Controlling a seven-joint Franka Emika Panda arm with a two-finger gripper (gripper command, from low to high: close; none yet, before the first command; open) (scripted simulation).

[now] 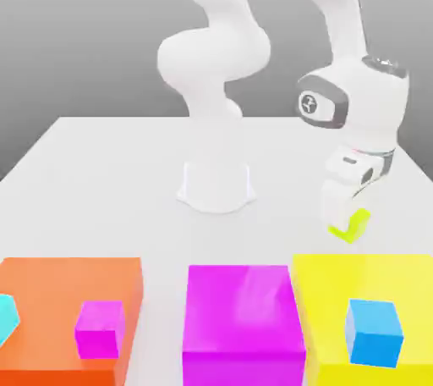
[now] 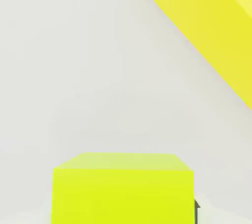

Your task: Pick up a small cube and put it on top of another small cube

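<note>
Nearest the exterior view's camera, past open bench [image 1: 161,240], magenta cube [image 1: 100,329] sits by the orange block's [image 1: 59,312] right edge, while the gripper [image 1: 345,223], closed on lime cube [image 1: 351,226], stands behind the yellow block's [image 1: 326,325] far edge.

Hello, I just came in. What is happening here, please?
A robot arm has its gripper closed on a small lime cube, behind the big yellow block. The small pink cube, where it should go, sits on the orange block. The lime cube is not on it yet.
</note>
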